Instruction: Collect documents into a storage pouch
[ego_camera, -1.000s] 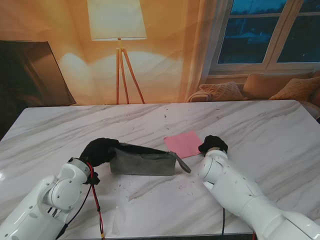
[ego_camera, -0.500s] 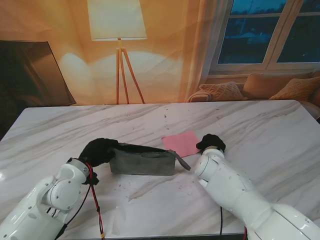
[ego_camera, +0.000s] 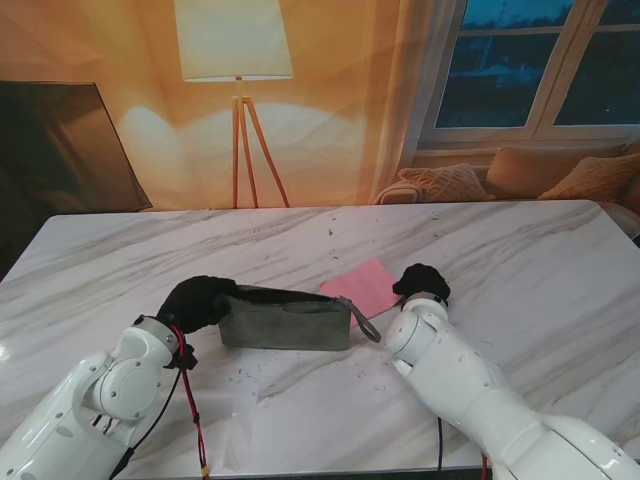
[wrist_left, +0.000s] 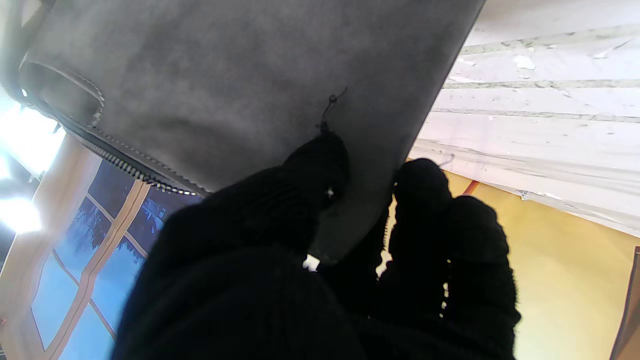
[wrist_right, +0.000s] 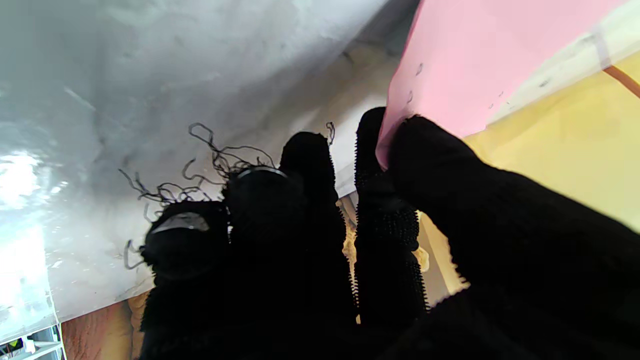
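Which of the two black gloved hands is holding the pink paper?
The right hand pinches the pink paper; the left hand grips the grey pouch.

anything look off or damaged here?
Yes: the glove on the right hand is fraying. In its wrist view, loose black threads trail off two fingertips, where something pale shows through the fabric. Otherwise the pink sheet is pinched normally and the left hand holds the grey pouch.

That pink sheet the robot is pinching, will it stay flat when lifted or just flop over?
The pink sheet looks thin like paper, but it will probably stay fairly flat, held out from the right hand, which pinches only one edge. It seems very light, so it should lift easily. On the smooth marble table it would likely slide if pushed.
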